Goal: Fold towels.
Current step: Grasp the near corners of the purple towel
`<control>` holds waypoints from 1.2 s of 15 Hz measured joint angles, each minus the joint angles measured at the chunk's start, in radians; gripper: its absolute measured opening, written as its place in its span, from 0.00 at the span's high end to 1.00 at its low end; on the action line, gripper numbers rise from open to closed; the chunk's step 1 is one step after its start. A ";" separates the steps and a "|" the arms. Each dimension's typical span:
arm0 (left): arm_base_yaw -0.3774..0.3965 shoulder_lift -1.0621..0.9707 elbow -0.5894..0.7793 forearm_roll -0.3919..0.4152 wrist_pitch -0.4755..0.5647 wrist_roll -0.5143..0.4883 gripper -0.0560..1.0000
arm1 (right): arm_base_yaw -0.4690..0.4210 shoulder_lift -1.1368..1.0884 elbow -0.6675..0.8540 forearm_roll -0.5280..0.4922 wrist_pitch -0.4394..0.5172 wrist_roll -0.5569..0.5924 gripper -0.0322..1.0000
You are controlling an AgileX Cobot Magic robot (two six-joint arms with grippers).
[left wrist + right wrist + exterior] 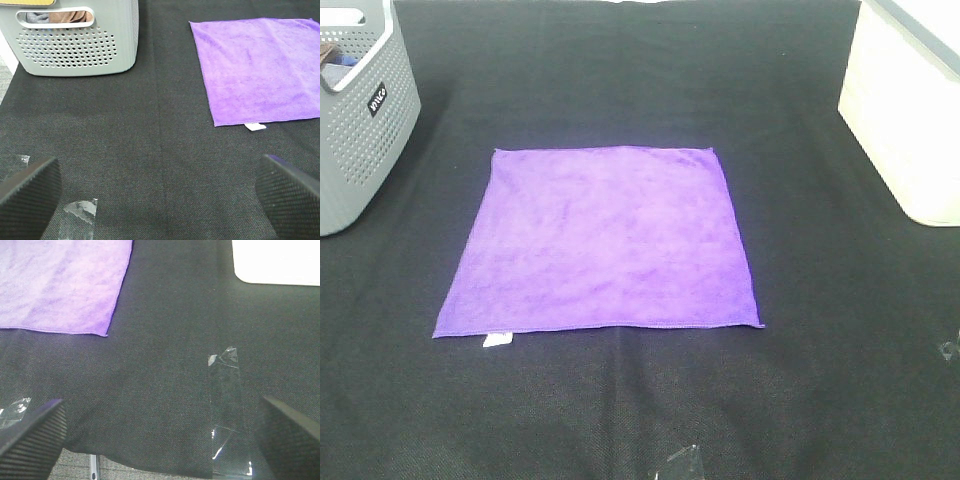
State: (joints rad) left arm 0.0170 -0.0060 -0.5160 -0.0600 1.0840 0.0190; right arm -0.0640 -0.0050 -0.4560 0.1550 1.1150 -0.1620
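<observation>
Starting the fold is the step in hand, as I judge it: nothing is creased or doubled yet. The black cloth-covered table (620, 60) carries everything. The purple towel (600, 240) lies spread flat and square on it, near the grey basket (360, 130) on the side toward the white bin (910, 110), touching neither. The bin stands well apart from the basket, with the towel between them.

Neither arm shows in the high view, so both sit back from the basket, off the near edge of the picture. The left gripper (160, 197) hangs well above bare black cloth, looking toward the basket, with the towel's near corner to one side. Its two ribbed fingers (30, 195) are spread wide and hold nothing. The right gripper (160, 440) is farther from the basket, beyond the towel's other near corner. Its fingers are likewise wide apart and empty. A strip of clear tape (227, 410) lies on the cloth under it.

The small white tag (498, 340) pokes out at the towel's near corner on the basket's side.

Next, each gripper probably needs to reach its own near corner, pinch the hem, and carry that edge evenly over to the far edge.
</observation>
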 joint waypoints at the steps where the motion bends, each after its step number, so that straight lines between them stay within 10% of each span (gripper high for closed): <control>1: 0.000 0.000 0.000 0.000 0.000 0.000 0.01 | 0.000 0.000 0.000 0.000 0.000 0.000 0.03; 7: 0.000 0.027 -0.020 0.000 0.023 0.000 0.01 | 0.000 0.030 -0.018 0.020 0.021 0.002 0.03; 11: 0.000 0.654 -0.375 0.000 0.110 -0.037 0.01 | 0.000 0.637 -0.255 0.210 0.024 -0.020 0.03; 18: 0.000 1.372 -0.473 -0.339 -0.068 0.299 0.01 | 0.000 1.419 -0.371 0.794 -0.083 -0.565 0.03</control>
State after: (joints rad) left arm 0.0170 1.3660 -0.9890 -0.3990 1.0160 0.3180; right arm -0.0640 1.4140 -0.8270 0.9490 1.0320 -0.7270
